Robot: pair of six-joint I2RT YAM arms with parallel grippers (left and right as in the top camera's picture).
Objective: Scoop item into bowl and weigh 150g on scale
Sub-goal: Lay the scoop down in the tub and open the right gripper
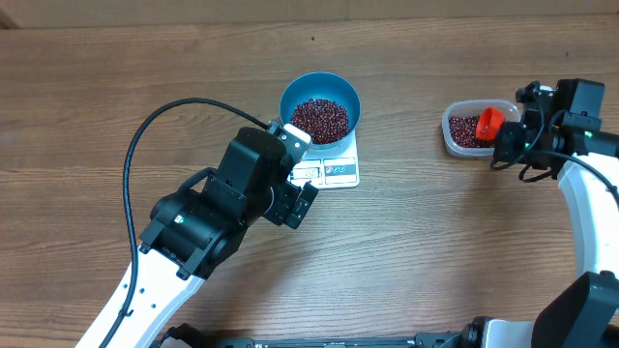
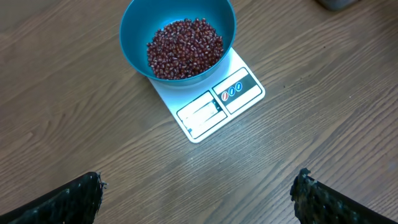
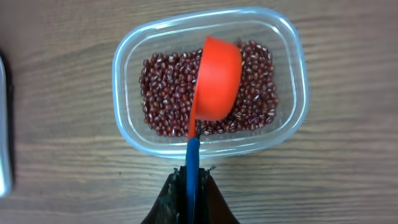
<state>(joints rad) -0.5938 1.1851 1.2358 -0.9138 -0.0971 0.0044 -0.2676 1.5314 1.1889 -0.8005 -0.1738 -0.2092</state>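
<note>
The blue bowl [image 1: 320,106] [image 2: 178,38] stands on the white scale [image 1: 334,171] [image 2: 214,106] and holds a heap of dark red beans [image 1: 320,118] [image 2: 185,48]. My left gripper [image 1: 302,205] [image 2: 199,198] hangs open just in front of the scale, nothing between its fingers. More beans [image 3: 168,93] lie in a clear tub [image 1: 462,130] [image 3: 124,81] at the right. My right gripper [image 1: 505,143] [image 3: 193,180] is shut on the blue handle [image 3: 193,163] of an orange scoop [image 1: 489,122] [image 3: 217,78], whose cup is tipped on its side over the tub's beans.
The left arm's black cable [image 1: 155,130] arcs over the wooden table [image 1: 435,251] at the left. A pale object edge [image 3: 4,124] shows at the far left of the right wrist view. Bare wood lies between the scale and the tub.
</note>
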